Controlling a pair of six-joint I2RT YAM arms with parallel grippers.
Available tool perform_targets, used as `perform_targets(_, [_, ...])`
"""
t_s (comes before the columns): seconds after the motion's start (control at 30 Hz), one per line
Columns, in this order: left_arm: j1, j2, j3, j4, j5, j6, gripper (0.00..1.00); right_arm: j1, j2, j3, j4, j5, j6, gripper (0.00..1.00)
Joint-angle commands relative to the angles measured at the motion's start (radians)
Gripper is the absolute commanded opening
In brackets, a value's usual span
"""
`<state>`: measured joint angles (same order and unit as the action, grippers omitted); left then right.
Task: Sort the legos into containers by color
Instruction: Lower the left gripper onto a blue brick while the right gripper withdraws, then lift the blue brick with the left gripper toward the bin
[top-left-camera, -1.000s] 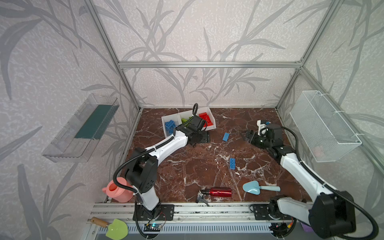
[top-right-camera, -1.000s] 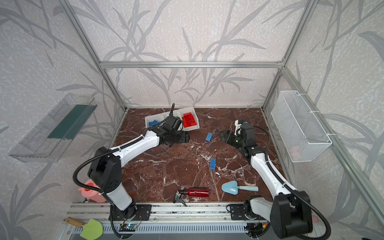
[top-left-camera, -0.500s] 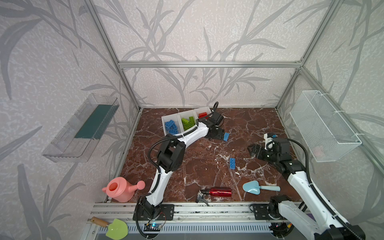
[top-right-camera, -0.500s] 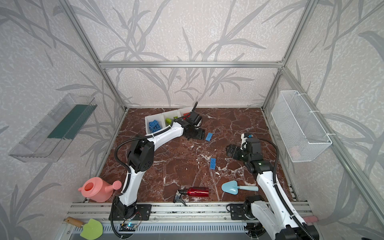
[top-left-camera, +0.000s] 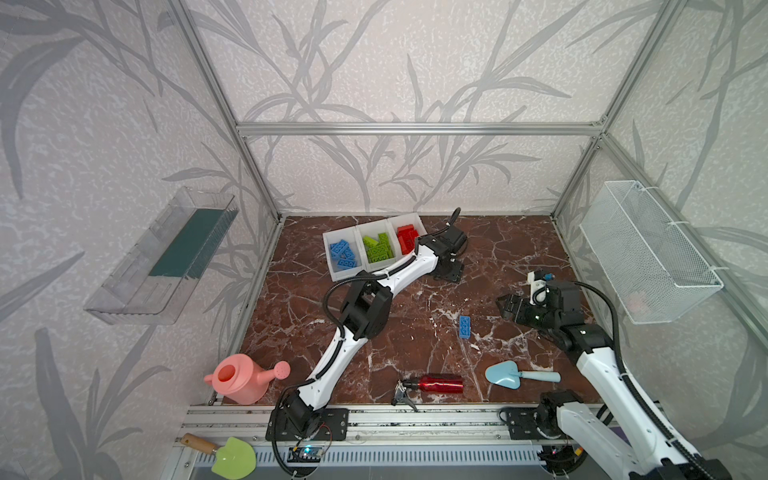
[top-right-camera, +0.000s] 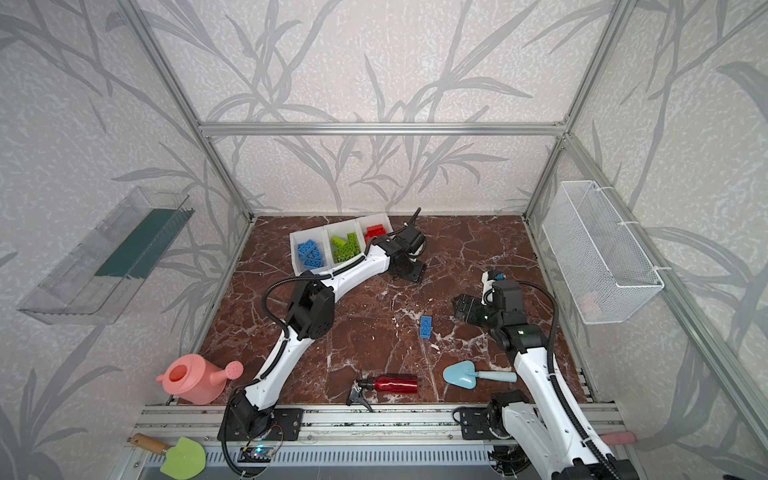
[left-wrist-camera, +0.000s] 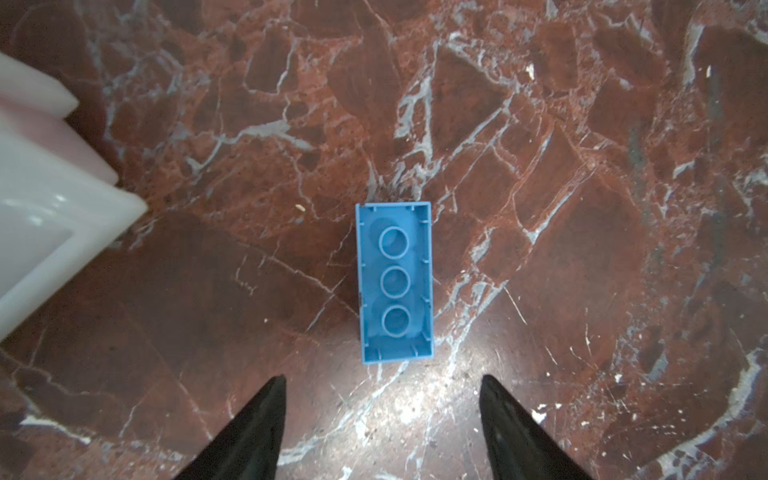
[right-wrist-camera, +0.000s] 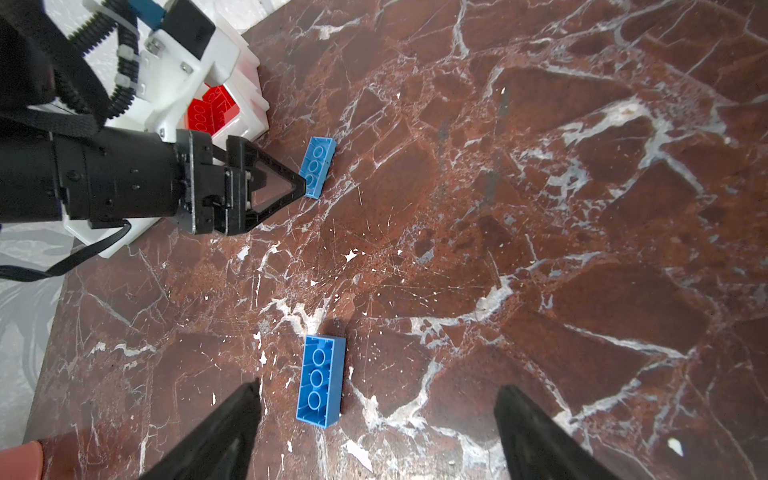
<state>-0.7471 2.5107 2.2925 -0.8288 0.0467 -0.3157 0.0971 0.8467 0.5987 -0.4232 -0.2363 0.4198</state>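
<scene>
Three joined white containers (top-left-camera: 332, 266) (top-right-camera: 296, 257) at the back hold blue, green and red legos, one colour each. My left gripper (top-left-camera: 448, 272) (top-right-camera: 409, 272) (left-wrist-camera: 383, 380) is open, pointing down just right of the red bin. A blue lego (left-wrist-camera: 394, 282) (right-wrist-camera: 318, 166) lies studs-down on the floor just ahead of its fingertips. The arm hides this brick in both top views. A second blue lego (top-left-camera: 464, 327) (top-right-camera: 425, 327) (right-wrist-camera: 321, 382) lies mid-floor. My right gripper (top-left-camera: 509, 305) (top-right-camera: 463, 307) (right-wrist-camera: 380, 386) hangs open near it, holding nothing.
Along the front edge are a pink watering can (top-left-camera: 243, 380), a red bottle (top-left-camera: 436, 383) and a blue trowel (top-left-camera: 507, 374). A green trowel (top-left-camera: 232, 455) lies on the rail. A wire basket (top-left-camera: 648, 266) hangs on the right wall, a clear tray (top-left-camera: 166, 257) on the left wall.
My left gripper swung right from over the bins to the blue lego beside them, its jaws narrowing a little. My right gripper drew back toward the front, near the mid-floor blue lego.
</scene>
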Motion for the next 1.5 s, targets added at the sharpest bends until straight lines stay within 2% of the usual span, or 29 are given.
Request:
perform_targets(0.0, [-0.010,0.055,0.068,-0.080,-0.035,0.033,0.69,-0.002,-0.018,-0.007,-0.024,-0.011,-0.010,0.89])
perform_targets(0.23, [-0.009,0.076,0.083,-0.084,-0.050,0.029,0.50,-0.001,-0.029,-0.002,-0.040,-0.013,-0.015,0.88])
perform_targets(0.57, [-0.012,0.083,0.096,-0.074,-0.059,0.034,0.33,-0.002,-0.054,-0.004,-0.058,-0.014,-0.015,0.87])
perform_targets(0.7, [-0.015,0.081,0.104,-0.075,-0.064,0.044,0.35,-0.002,-0.060,0.001,-0.065,-0.014,-0.018,0.87])
perform_targets(0.77, [-0.015,0.080,0.103,-0.078,-0.068,0.051,0.42,-0.001,-0.061,0.003,-0.068,-0.015,-0.019,0.87])
perform_targets(0.87, [-0.016,0.080,0.103,-0.076,-0.079,0.066,0.59,-0.002,-0.061,0.006,-0.069,-0.017,-0.019,0.87])
perform_targets(0.93, [-0.015,0.087,0.107,-0.073,-0.083,0.075,0.63,-0.002,-0.059,0.007,-0.070,-0.020,-0.021,0.87])
perform_targets(1.13, [-0.015,0.137,0.169,-0.073,-0.084,0.074,0.61,-0.002,-0.055,0.010,-0.074,-0.021,-0.022,0.87])
perform_targets(1.33, [-0.015,0.180,0.228,-0.070,-0.077,0.061,0.44,-0.003,-0.057,0.020,-0.086,-0.021,-0.029,0.87])
perform_targets(1.47, [-0.016,0.187,0.228,-0.076,-0.074,0.062,0.40,-0.002,-0.057,0.027,-0.092,-0.020,-0.033,0.87])
